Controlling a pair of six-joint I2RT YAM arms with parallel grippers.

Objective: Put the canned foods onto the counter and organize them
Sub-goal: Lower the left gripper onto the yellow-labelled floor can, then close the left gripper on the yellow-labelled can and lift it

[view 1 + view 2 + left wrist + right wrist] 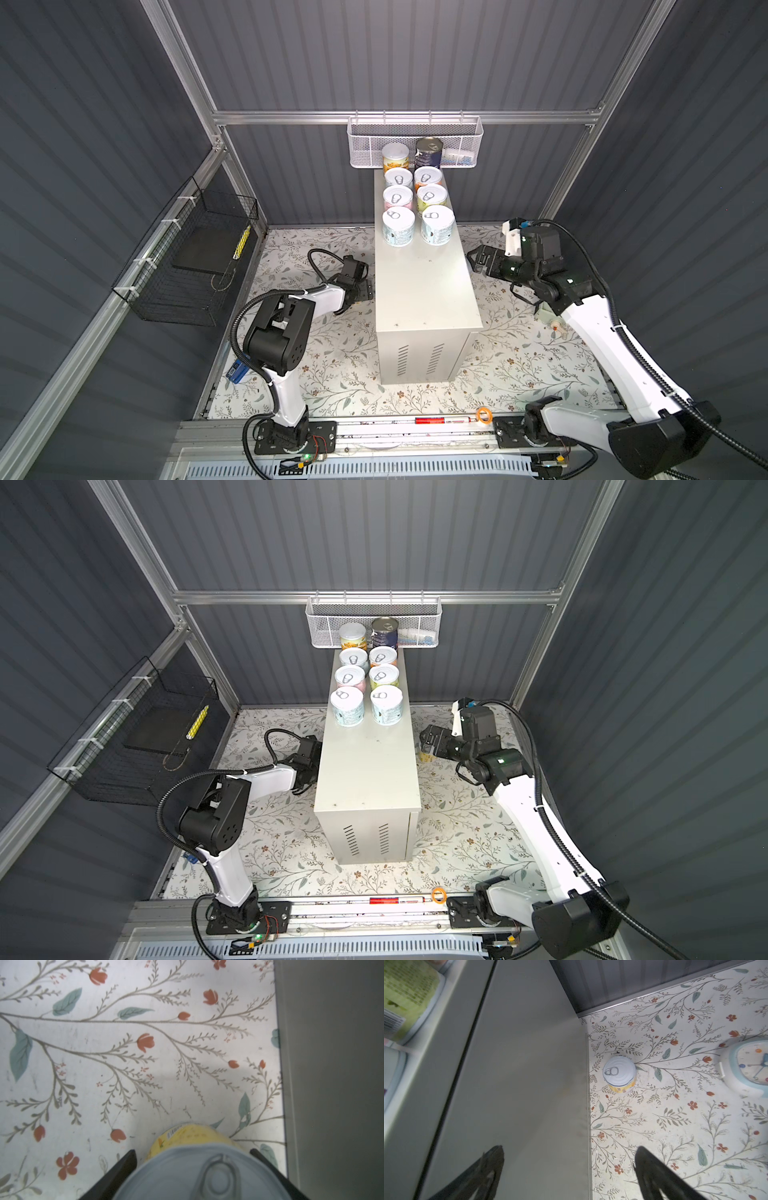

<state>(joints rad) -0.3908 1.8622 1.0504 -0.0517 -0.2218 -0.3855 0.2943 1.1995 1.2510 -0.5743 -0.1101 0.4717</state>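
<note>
L gripper (192,1150): fingers (124,1167) straddle yellow can (197,1167) beside counter (332,1064); grip unclear.
R gripper (570,1148): open, empty, facing 2nd can (619,1076).
Top: 8 cans (398,226) paired at back; front spare for more.

Red-and-green floral print on white mat (99,1088); yellow can (187,1138); back can (428,157) seemingly navy.

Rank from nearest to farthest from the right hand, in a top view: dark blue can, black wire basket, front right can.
1. Front right can, on the counter near the right hand.
2. Dark blue can, at the counter's back end.
3. Black wire basket, on the left wall.
</note>
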